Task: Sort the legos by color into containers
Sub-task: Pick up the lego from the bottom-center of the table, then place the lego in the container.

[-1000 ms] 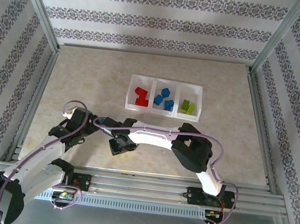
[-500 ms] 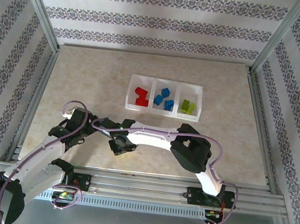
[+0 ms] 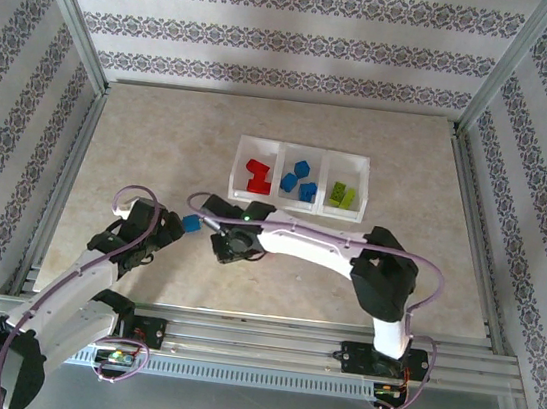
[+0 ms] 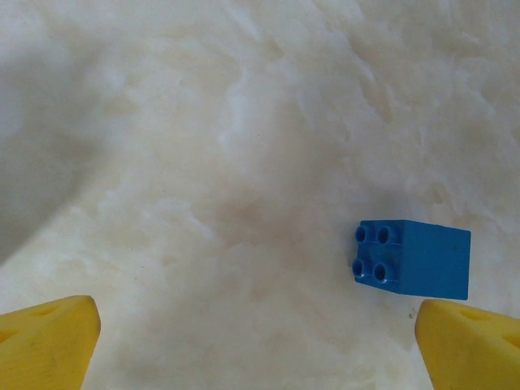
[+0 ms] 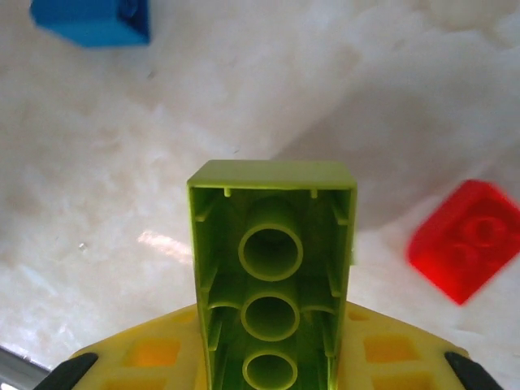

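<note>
Right jaws (image 5: 272,353): clamped tight on a lime green lego (image 5: 272,244), held above the table with its hollow underside facing the wrist camera.
Lime lego's axis: the long side runs roughly square to the fingers, and the free end pokes well out from between the tips.
Left jaws (image 4: 260,349): spread wide with nothing between them, hovering low over the table.
Blue lego (image 4: 413,258): loose on the table with its studs turned sideways, just ahead of the finger on the right of the left wrist view. It sits off-centre in the gap, and the left arm is clearly the nearer one for it.
Red lego (image 5: 475,240): also loose on the table, lying askew, off to the right below the right jaws.
The turn: green belongs in the right-hand compartment (image 3: 343,196), which lies farther out and to the right of the right jaws. I'd call a swing out and rightward.
Containers (image 3: 304,148): three compartments side by side at mid-table, with reds on the left, blues in the middle and greens on the right. Each has room to spare.
Table (image 3: 161,139): pale, marbled and flat, with an open run from the jaws to the tray.
Room: patterned wall panels (image 3: 274,43) and metal frame posts (image 3: 72,12) close in three sides.
</note>
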### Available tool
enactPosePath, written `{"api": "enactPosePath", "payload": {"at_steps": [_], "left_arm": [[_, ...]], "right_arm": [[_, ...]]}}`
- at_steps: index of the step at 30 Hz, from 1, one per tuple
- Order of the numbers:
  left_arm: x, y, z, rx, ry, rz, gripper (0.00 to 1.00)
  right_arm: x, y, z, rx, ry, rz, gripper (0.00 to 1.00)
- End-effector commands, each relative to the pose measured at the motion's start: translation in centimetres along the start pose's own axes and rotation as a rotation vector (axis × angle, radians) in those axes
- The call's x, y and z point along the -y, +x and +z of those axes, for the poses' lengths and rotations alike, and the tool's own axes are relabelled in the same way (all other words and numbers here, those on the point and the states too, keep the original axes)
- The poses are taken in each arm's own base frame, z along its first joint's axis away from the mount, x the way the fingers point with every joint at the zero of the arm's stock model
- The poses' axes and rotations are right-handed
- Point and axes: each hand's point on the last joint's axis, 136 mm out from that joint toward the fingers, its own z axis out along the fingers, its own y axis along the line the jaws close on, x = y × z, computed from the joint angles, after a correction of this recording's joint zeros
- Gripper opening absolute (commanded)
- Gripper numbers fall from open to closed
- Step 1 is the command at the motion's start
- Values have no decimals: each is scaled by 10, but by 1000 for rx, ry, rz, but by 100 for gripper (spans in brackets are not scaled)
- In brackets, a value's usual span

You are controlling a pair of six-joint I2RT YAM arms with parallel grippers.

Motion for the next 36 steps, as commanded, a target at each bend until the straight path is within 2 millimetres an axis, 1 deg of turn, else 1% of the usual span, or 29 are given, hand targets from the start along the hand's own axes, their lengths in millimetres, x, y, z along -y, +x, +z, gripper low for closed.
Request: {"api": "enactPosePath", "payload": {"at_steps": [1, 6, 9, 14, 17, 20, 24, 30, 36], "left_arm": [[-1, -3, 1, 13, 11, -23, 100], [0, -3, 2, 11, 17, -28, 100], [0, -3, 2, 10, 18, -29, 100], [-1, -4, 1, 12, 9, -24, 100], [-1, -4, 1, 15, 8, -26, 100], [0, -5, 2, 16, 15, -32, 100], [3, -6, 1, 15, 25, -34, 100], [2, -6, 0, 11, 20, -30, 100], [4, -7, -1, 14, 26, -40, 100]], "right_arm": [[29, -17, -19, 79, 60, 23, 19], [68, -47, -52, 210, 126, 81, 19], [90, -62, -69, 272, 158, 109, 19], [123, -77, -88, 324, 205, 128, 19], [145, -83, -94, 340, 229, 162, 20], [164, -87, -95, 351, 246, 198, 20], [189, -93, -92, 352, 263, 242, 20], [227, -102, -79, 322, 278, 299, 20], [254, -111, -62, 279, 290, 327, 20]]}}
